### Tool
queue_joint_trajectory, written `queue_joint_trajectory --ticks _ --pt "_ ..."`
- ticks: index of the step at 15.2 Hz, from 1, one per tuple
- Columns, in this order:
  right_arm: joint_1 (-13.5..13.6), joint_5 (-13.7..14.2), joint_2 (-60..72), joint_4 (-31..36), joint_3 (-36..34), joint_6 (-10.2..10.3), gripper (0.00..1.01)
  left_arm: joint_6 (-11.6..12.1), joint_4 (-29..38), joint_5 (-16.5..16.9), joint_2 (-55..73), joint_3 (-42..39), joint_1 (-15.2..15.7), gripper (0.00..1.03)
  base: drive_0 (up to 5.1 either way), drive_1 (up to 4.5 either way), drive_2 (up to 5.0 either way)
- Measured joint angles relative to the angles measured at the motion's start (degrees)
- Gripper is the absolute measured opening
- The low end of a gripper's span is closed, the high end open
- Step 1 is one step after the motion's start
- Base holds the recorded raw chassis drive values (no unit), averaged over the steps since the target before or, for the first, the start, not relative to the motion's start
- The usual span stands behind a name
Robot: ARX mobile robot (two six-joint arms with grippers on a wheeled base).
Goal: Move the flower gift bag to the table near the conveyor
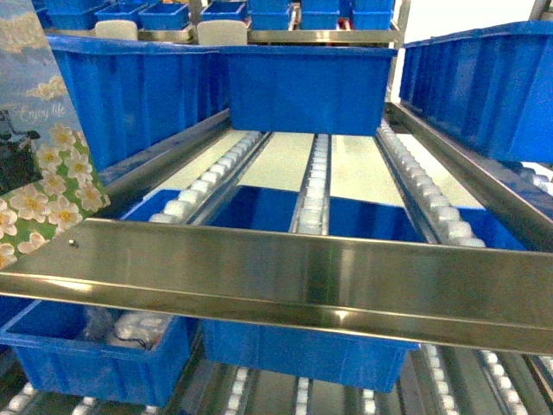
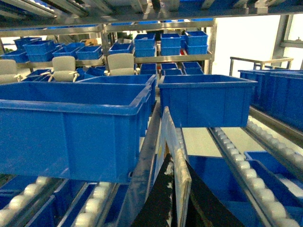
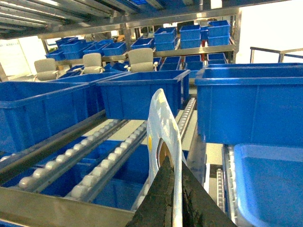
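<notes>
Steel front rail (image 1: 285, 272) of conveyor (image 1: 311, 186); flower gift bag (image 1: 39, 147) edge clamped in left gripper (image 2: 176, 189); right gripper (image 3: 171, 189) pinches a thin pale edge; table unseen, delivery outstanding

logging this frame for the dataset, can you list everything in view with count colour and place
flower gift bag: one, pale blue with white flowers and green, far left of the head view, raised beside the rack; seen edge-on in both wrist views, pinched at each gripper
conveyor: sloping lanes of grey-white roller wheels in shiny steel rails, centre
steel front rail: one, silver, across the foreground
blue totes: many, blue, on the lanes, below the rail and stacked on far shelves
chairs: at least three, beige, behind the rack
left gripper: dark, shut on the bag's edge
right gripper: dark, shut on the bag's edge
</notes>
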Motion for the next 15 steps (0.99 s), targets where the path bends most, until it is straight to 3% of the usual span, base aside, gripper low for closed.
queue_joint_trajectory --ticks 15 --pt "0.0 0.0 -0.1 0.1 -0.1 0.0 0.02 0.0 -0.1 0.0 0.0 0.0 0.0 0.02 -4.7 0.96 3.7"
